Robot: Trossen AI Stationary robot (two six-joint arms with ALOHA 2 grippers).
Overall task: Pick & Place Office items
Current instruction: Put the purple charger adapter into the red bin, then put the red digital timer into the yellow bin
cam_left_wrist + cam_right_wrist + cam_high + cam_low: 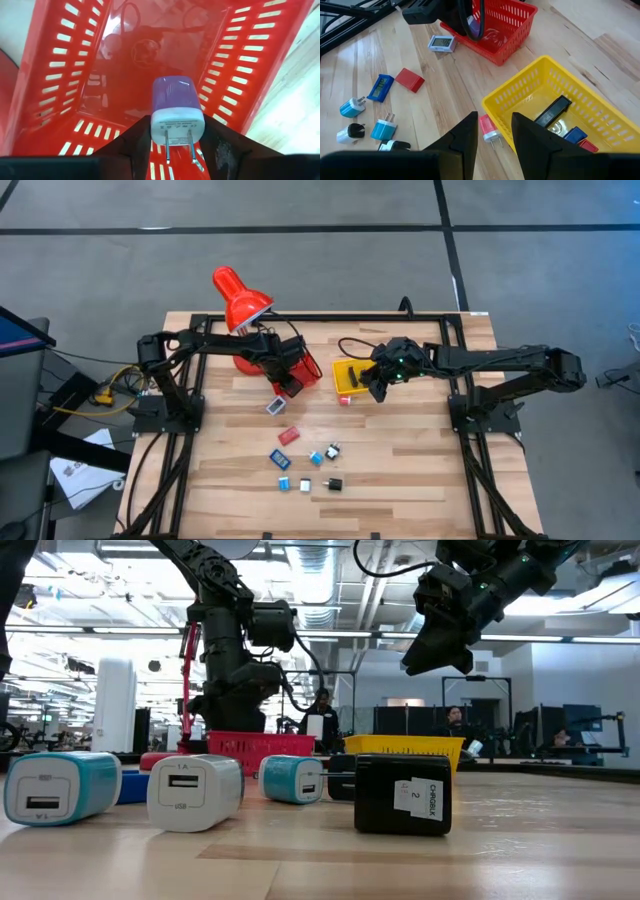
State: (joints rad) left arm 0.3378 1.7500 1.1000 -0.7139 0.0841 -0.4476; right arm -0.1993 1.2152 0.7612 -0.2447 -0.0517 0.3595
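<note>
Wooden desk (400, 480), open office behind. Left gripper (172, 150) hangs over the red basket (60, 75), its fingers narrow on a purple charger (176, 107), prongs toward the wrist; basket below looks bare. Right gripper (492, 131), part open and holding nothing, hovers at the yellow basket (520, 97) holding a black piece (552, 111). Red-and-white plug (490, 131) lies just outside, nearest this arm.

I see red slotted mesh basket (60, 80) w/ purple-topped, white-faced plug (176, 112) inside. Yellow mesh basket (530, 95) holds black (552, 111), blue (575, 134), red bits. Outside: red-white plug (489, 129), red block (410, 80), blue card (380, 87), cyan chargers (384, 129). Light wood-grain table (440, 100). Red lamp (240, 302).
</note>
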